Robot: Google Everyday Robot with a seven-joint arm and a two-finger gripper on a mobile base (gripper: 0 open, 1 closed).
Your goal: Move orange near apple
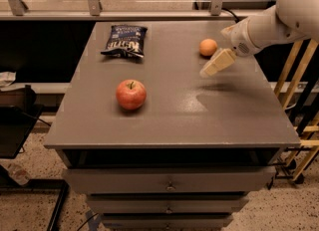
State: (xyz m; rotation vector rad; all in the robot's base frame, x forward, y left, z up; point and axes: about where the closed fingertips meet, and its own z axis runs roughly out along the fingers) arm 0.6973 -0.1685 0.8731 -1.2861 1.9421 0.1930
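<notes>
A small orange lies on the grey table top at the back right. A larger red apple with a short stem stands at the middle left, well apart from the orange. My gripper hangs from the white arm that reaches in from the right. It hovers above the table just in front and to the right of the orange, not touching it, and casts a shadow on the table.
A dark chip bag lies at the back left of the table. The table has drawers below its front edge. A wooden frame stands to the right, and a railing runs behind.
</notes>
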